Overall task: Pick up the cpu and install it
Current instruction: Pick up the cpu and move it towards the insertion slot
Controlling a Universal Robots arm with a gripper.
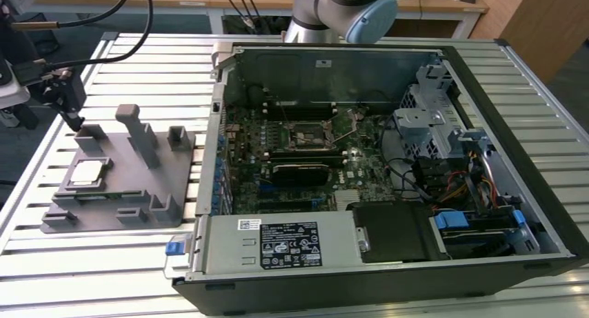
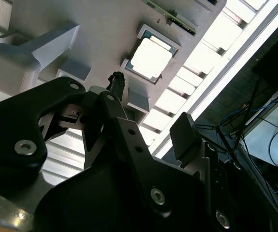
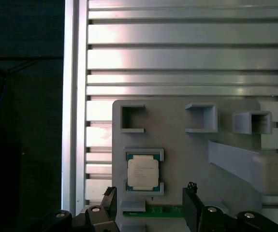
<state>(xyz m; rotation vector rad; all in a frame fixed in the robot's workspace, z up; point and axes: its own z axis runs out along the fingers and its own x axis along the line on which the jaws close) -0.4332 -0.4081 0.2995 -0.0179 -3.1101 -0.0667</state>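
The cpu (image 1: 87,172) is a small silvery square chip lying flat in a recess of the grey holder tray (image 1: 156,183), at the exterior view's left. Both wrist views look down on the cpu (image 2: 151,58) (image 3: 142,173) in its recess. My gripper (image 1: 69,116) hangs above the far end of the tray, apart from the chip. It is open and holds nothing, with its two dark fingers spread in both wrist views (image 2: 151,111) (image 3: 151,200). The black-framed socket (image 1: 308,133) sits on the motherboard inside the open computer case.
The open computer case (image 1: 515,214) lies on a slatted metal table (image 1: 110,276), its side walls standing up around the motherboard. A tall grey post rises from the tray near the chip. A green strip (image 3: 165,211) lies in the tray beside the cpu.
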